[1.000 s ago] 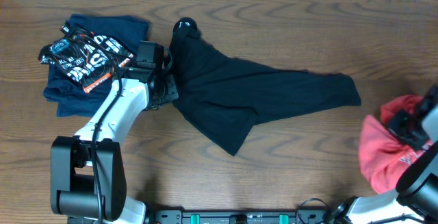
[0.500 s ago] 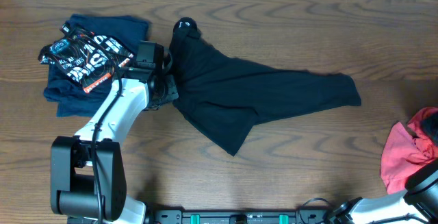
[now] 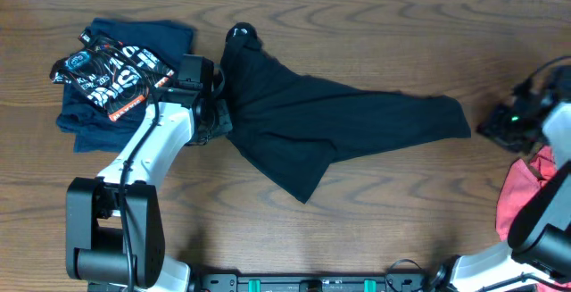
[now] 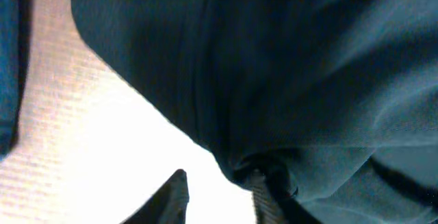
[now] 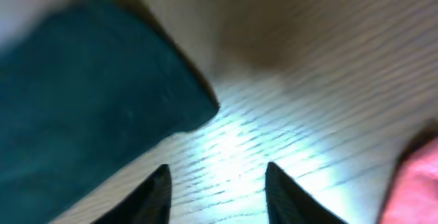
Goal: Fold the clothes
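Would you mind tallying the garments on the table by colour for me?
Black: 2, the spread-out garment and the printed shirt
Navy: 1, the folded garment
Red: 1, the crumpled garment
Total: 4

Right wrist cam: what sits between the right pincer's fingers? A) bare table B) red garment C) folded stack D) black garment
A: the right pincer stands open over the bare wood table, with the black garment off to its upper left and the red garment at the frame's right edge.
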`<control>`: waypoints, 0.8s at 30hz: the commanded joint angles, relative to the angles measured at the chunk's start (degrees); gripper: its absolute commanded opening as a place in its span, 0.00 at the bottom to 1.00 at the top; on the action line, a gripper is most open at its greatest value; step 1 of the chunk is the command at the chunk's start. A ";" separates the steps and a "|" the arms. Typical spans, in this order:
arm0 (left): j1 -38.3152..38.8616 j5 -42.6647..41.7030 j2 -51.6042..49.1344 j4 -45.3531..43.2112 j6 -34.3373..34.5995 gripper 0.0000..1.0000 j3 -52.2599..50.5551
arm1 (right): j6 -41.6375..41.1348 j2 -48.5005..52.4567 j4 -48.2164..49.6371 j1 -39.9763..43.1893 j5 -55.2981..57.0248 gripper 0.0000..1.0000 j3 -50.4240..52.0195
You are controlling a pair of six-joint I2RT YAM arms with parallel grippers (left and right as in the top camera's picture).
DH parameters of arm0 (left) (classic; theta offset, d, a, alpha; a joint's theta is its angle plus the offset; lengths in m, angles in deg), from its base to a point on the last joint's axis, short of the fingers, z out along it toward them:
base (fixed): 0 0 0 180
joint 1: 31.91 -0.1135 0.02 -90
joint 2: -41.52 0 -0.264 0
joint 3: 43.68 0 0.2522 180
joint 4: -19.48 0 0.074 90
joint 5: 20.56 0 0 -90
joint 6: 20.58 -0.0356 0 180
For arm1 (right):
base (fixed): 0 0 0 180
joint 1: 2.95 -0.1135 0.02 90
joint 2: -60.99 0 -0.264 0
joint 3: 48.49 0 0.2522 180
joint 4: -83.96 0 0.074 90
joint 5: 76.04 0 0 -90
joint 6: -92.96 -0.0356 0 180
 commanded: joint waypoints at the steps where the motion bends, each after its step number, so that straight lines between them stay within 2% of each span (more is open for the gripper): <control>1: -0.09 0.83 0.17 0.81 -0.24 0.37 0.37 | -2.47 0.39 2.86 -2.73 4.79 0.46 4.79; 11: -0.09 0.59 0.17 1.40 -0.24 0.39 0.37 | -9.90 0.48 19.58 -6.62 0.31 0.47 15.06; 16: -0.09 -2.19 0.17 1.49 -0.22 0.47 0.37 | -12.92 0.59 24.37 -7.15 0.33 0.43 16.41; 17: -0.09 -2.19 0.17 1.62 -0.22 0.48 0.37 | -13.40 0.59 24.70 -7.21 0.33 0.41 16.41; 19: -0.09 -2.16 0.17 2.12 -0.22 0.49 0.37 | -13.97 0.59 24.79 -7.32 0.31 0.29 16.41; 22: -0.09 -2.16 0.17 3.67 -0.22 0.50 0.37 | -13.92 0.59 24.85 -7.39 0.57 0.04 16.41; 24: -0.09 -2.16 0.17 4.68 -0.22 0.50 0.37 | -13.90 0.59 24.87 -7.43 0.85 0.01 16.41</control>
